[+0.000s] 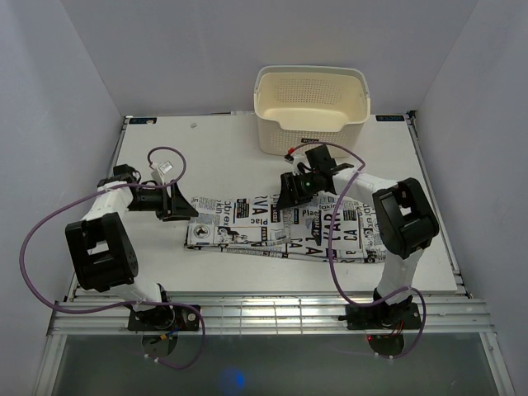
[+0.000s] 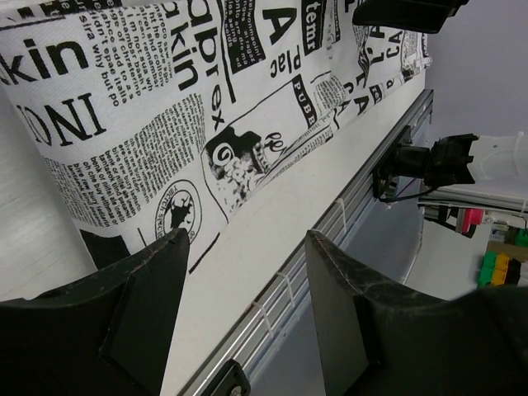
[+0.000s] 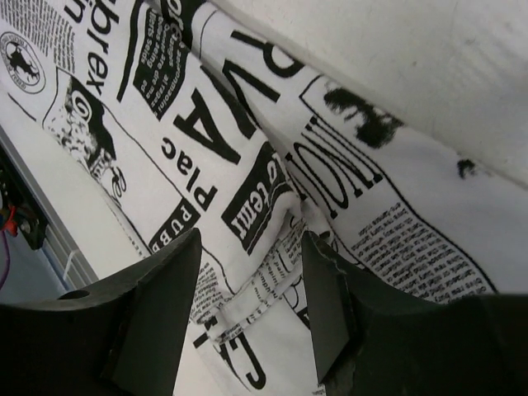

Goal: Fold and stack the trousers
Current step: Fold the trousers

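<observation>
The trousers (image 1: 272, 231), white cloth printed with black newspaper text, lie flat in a long band across the middle of the table. My left gripper (image 1: 183, 202) hangs at their left end, open. In the left wrist view the left gripper (image 2: 246, 239) has only bare table and the front rail between its fingers, and the trousers (image 2: 165, 107) lie just ahead. My right gripper (image 1: 289, 194) sits over the band's far edge near the middle. In the right wrist view the right gripper (image 3: 250, 243) has its jaws apart astride a raised fold of the trousers (image 3: 247, 124), not pinching it.
A cream perforated basket (image 1: 309, 136) stands at the back of the table, just behind the right arm. The metal rail (image 1: 264, 309) runs along the near edge. Purple cables (image 1: 33, 239) loop beside both arms. The right arm's base (image 2: 429, 161) shows past the rail.
</observation>
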Tool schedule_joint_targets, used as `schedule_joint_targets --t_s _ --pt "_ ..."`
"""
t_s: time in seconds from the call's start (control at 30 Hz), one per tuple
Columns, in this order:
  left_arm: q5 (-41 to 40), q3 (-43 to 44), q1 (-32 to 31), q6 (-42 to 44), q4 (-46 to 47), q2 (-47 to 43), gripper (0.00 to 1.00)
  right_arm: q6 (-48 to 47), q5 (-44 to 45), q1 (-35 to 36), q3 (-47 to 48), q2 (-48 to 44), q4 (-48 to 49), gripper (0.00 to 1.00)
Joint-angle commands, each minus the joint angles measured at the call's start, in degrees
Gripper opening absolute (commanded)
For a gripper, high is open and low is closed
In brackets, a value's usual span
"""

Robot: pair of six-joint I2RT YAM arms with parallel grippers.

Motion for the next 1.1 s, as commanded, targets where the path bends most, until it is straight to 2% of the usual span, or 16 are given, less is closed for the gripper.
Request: schedule_joint_targets --t_s 0.0,0.43,0.57,0.63,0.67,0.7,1.07 --pt "0.4 -0.4 0.0 0.8 1.4 -2.2 0.68 0.7 2.4 0.7 3.6 1.0 4.0 0.57" --pt "-0.1 -0.9 0.0 0.0 2.4 -2.5 0.68 -0.6 4.6 2.4 7.2 6.5 3.5 0.49" --pt "-0.8 -0.8 0.0 -0.4 3.0 -2.7 0.68 -1.4 4.3 2.5 7.0 5.8 2.8 0.36" --pt "-1.5 -0.8 0.1 -1.0 3.6 -2.8 0.68 -1.7 4.6 2.5 6.8 4.9 2.2 0.23" --pt "-1.7 -0.7 0.0 -1.1 3.7 -2.6 0.68 -2.1 4.6 2.5 6.4 3.8 2.0 0.1" --pt "-2.0 -0.8 0.0 -1.1 3.8 -2.6 0.68 -2.1 5.3 2.5 6.2 3.2 1.5 0.08" --pt "-1.8 0.2 -0.2 -2.6 5.7 -0.2 0.65 -5.0 8.5 2.5 2.9 -2.0 -1.9 0.08"
